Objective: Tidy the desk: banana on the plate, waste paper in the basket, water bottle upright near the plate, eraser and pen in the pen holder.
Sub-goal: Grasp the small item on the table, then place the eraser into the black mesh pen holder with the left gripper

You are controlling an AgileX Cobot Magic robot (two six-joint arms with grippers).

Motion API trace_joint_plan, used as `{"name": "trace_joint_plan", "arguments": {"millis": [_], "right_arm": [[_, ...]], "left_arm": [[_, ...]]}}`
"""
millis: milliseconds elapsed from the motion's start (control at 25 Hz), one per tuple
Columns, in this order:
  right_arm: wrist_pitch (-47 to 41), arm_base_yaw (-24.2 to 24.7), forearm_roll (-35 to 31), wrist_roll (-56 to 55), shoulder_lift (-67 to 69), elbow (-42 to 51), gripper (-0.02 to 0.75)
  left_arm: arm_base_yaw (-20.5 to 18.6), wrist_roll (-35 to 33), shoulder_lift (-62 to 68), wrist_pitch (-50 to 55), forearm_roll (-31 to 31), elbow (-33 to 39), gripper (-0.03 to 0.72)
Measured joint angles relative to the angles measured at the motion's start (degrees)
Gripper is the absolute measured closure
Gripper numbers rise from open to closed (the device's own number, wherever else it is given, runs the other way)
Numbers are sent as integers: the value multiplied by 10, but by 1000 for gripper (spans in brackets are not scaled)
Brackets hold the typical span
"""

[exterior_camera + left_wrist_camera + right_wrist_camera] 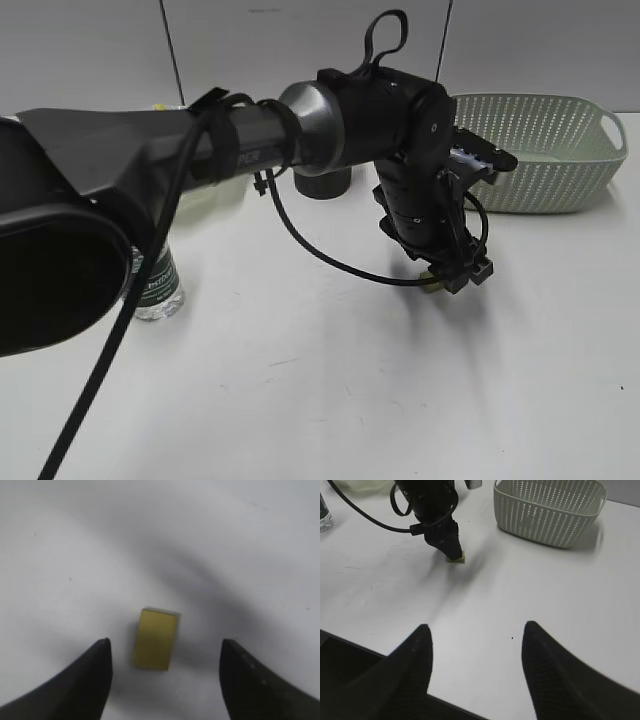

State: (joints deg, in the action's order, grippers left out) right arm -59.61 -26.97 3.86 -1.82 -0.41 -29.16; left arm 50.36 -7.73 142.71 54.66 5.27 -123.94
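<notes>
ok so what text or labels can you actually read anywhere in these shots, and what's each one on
White lettering on the dark green label of the clear plastic water bottle: too small and blurred to read.
Pale lettering on the black band round the left arm's grey tube: partly covered, not readable.
Small yellow block-shaped eraser between the left end effector's open fingers: no print showing.
Pale green perforated plastic basket: no text.

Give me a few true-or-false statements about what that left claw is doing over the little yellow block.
1. The left claw is open, with the eraser lying between its fingers. True.
2. The eraser is lifted off the desk. False: it lies on the desk.
3. The basket holds the eraser. False: the eraser lies on the desk, apart from the basket.
4. The water bottle stands upright. True.
5. The right claw grips something. False: it is open and empty.
</notes>
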Motion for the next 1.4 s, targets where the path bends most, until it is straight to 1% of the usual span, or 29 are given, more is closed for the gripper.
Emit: {"name": "trace_joint_plan", "arguments": {"millis": [80,280,560,680,720,800,840,920,1240,1400], "right_arm": [[0,0,0,0,0,0,282],[0,0,0,0,0,0,282],[0,0,0,0,0,0,282],[0,0,0,0,0,0,282],[0,0,0,0,0,0,282],[0,0,0,0,0,0,282],[0,0,0,0,0,0,282],[0,0,0,0,0,0,282],[0,0,0,0,0,0,282],[0,0,0,0,0,0,282]], "left_arm": [[0,0,7,-9,-13,0,185],[0,0,14,-40,-18,0,185],[2,0,31,-45,-18,0,185],[2,-1,35,-45,-21,-4,202],[2,-1,35,-45,-22,-5,214],[2,-1,35,-45,-27,-5,270],[2,-1,36,-44,-29,-6,331],[1,-1,39,-32,-30,-17,501],[3,-2,40,44,-26,-105,501],[3,-1,5,70,-61,-116,503]]}}
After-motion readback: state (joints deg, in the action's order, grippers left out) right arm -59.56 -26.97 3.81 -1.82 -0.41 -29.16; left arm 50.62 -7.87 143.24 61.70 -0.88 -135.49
